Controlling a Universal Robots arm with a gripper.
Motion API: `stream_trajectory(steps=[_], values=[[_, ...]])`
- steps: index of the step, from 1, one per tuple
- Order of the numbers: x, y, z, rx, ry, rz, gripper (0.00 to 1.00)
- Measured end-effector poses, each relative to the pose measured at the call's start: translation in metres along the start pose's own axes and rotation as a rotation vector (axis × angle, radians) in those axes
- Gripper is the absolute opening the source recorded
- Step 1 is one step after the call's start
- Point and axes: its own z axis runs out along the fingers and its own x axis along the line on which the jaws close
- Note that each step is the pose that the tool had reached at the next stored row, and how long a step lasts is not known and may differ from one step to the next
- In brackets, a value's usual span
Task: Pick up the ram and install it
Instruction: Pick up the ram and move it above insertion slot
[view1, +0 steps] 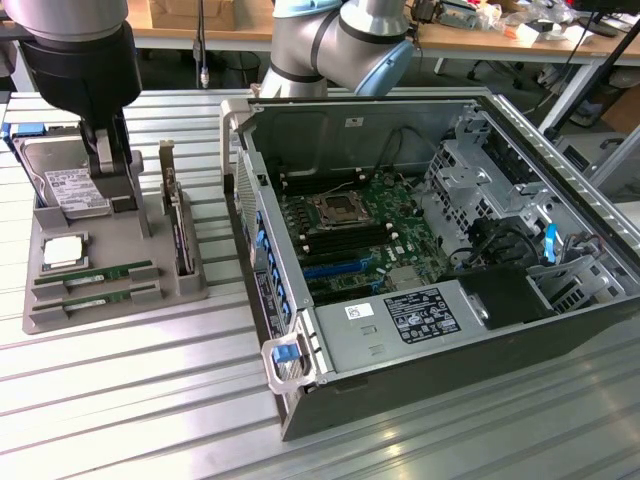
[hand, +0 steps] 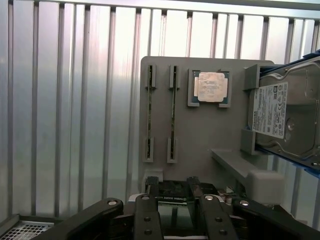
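Two green ram sticks (view1: 95, 272) (view1: 97, 296) lie side by side in slots at the front of the grey tray (view1: 110, 315). In the wrist view both ram sticks (hand: 149, 112) (hand: 173, 112) appear edge-on in their holders. My gripper (view1: 112, 185) hangs above the back of the tray beside the hard drive (view1: 72, 188), open and holding nothing. Its fingers (hand: 151, 192) stand apart, well short of the sticks. The open computer case (view1: 420, 230) with its motherboard lies toward the exterior view's right.
On the tray are also a silver processor (view1: 62, 250) (hand: 212, 87), the hard drive (hand: 282, 112) and an upright expansion card (view1: 180, 235) with a metal bracket. Everything rests on a ribbed metal table (view1: 130, 400). Desks and cables stand behind.
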Motion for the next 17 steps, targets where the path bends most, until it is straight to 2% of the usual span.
stream_trajectory(steps=[17], values=[[-0.0001, 0.0000, 0.0080, 0.0001, 0.0000, 0.000, 0.36]])
